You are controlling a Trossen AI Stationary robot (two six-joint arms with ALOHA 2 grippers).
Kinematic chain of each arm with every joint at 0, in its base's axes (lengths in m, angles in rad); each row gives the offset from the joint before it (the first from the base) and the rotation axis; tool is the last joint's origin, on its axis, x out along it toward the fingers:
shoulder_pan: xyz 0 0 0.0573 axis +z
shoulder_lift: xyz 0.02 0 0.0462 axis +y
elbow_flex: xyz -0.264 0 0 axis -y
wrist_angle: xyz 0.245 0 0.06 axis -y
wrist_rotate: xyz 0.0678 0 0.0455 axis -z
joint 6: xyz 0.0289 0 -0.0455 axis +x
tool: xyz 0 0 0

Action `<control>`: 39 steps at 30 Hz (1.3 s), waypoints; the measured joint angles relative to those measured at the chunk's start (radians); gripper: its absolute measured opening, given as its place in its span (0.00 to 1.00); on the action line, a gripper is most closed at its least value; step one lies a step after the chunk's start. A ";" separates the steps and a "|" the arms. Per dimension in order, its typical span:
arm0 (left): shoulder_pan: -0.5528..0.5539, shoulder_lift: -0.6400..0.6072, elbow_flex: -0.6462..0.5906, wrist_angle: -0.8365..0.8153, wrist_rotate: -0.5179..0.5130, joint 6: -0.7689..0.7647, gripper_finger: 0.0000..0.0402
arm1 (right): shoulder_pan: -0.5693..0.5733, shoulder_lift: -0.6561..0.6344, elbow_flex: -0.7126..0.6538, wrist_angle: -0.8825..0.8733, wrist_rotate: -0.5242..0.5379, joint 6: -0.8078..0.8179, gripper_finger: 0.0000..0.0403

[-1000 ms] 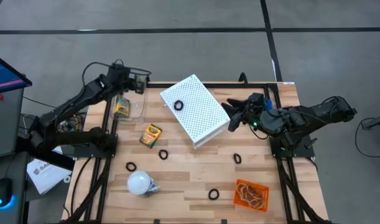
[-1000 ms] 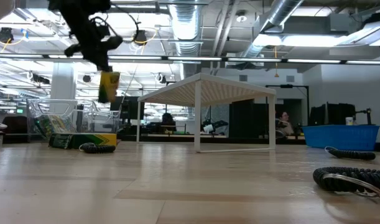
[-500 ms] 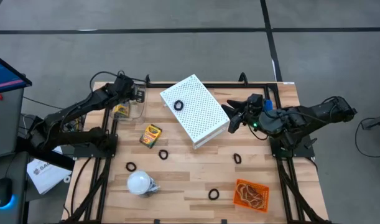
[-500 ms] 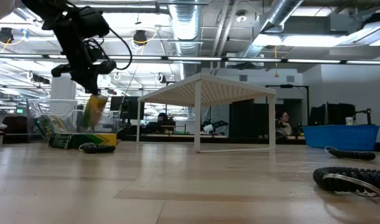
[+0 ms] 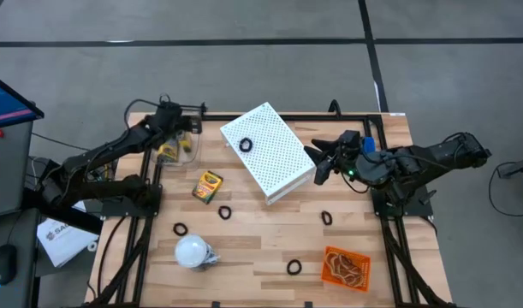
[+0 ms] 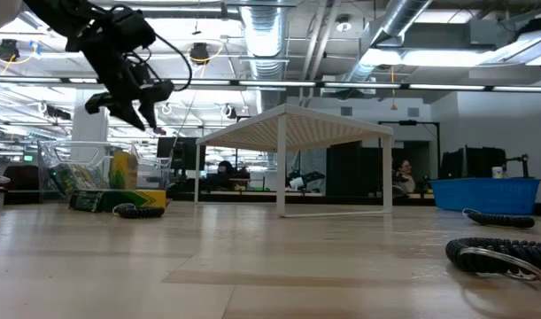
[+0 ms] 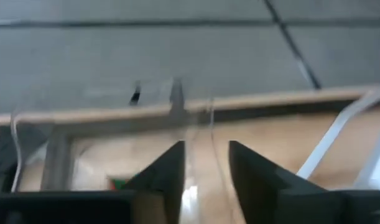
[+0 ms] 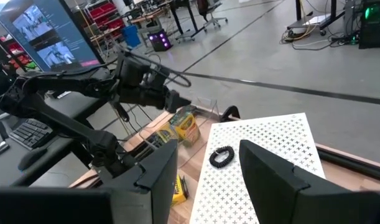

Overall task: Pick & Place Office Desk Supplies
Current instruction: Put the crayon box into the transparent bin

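Crayon box (image 6: pixel 122 168) standing in the clear bin (image 5: pixel 186 152).
I'm hovering the left gripper (image 6: pixel 128 105) spread empty above it; right gripper (image 5: pixel 317 161) is waiting parted beside the white perforated box (image 5: pixel 274 158).

**Item Count by Type**

Crayon boxes: three countable. Two are in the clear container (image 5: pixel 189 152) directly below the left gripper (image 6: pixel 128 113). One (image 5: pixel 207 186) lies on the table, farther from that gripper. Any further contents of the container cannot be resolved.

Black rings: five. One (image 5: pixel 246 145) lies on the white perforated box (image 5: pixel 278 162), between the two grippers. One (image 5: pixel 327 218) lies near the right gripper (image 5: pixel 317 162). Three (image 5: pixel 224 211) (image 5: pixel 180 229) (image 5: pixel 294 268) lie well apart from both.

Rubber-band loops (image 5: pixel 345 267): one heap in one orange tray (image 5: pixel 326 275); individual count not determinable.

White bulb-like object (image 5: pixel 193 252): one.

Grippers: two.
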 joint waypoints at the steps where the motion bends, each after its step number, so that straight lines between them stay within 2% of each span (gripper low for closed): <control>1: 0.000 0.000 0.000 0.022 -0.001 0.000 0.35 | 0.000 0.000 0.000 0.000 -0.006 0.000 0.42; 3: 0.000 -0.001 0.000 0.033 0.007 0.000 0.41 | 0.000 0.000 0.000 0.000 -0.018 0.000 0.42; 5: 0.000 -0.003 0.000 0.021 0.068 -0.007 0.45 | 0.000 0.000 0.000 0.000 -0.019 0.007 0.42; 8: 0.000 -0.003 0.000 -0.038 0.175 -0.049 0.45 | 0.000 0.000 0.000 0.000 -0.019 0.008 0.42; 12: 0.000 0.002 0.000 -0.095 0.208 -0.083 0.33 | 0.000 0.000 0.000 0.000 -0.019 0.008 0.42; 15: 0.002 0.002 0.000 -0.102 0.214 -0.083 0.17 | 0.000 0.000 0.000 -0.012 -0.021 0.008 0.42; 17: 0.009 0.002 0.000 -0.103 0.258 -0.083 0.06 | -0.006 0.000 0.000 -0.020 -0.022 0.008 0.42; 19: 0.016 0.006 0.000 -0.111 0.281 -0.084 0.02 | -0.010 0.000 0.000 -0.022 -0.022 0.008 0.42; 26: 0.056 0.052 0.001 -0.221 0.262 -0.085 0.00 | -0.013 0.000 0.000 -0.022 -0.044 0.008 0.42; 31: 0.011 0.018 0.001 -0.290 0.016 -0.093 0.00 | -0.011 0.000 0.000 -0.023 -0.045 0.008 0.42; 33: -0.014 -0.010 0.001 -0.284 -0.036 -0.093 0.00 | -0.009 0.000 0.000 -0.022 -0.045 0.008 0.42; 36: -0.036 -0.039 0.001 -0.257 -0.011 -0.089 0.00 | -0.009 0.000 0.000 -0.022 -0.045 0.016 0.42; 39: -0.058 -0.076 0.001 -0.184 0.110 -0.084 0.00 | -0.009 0.000 0.000 -0.022 -0.048 0.019 0.42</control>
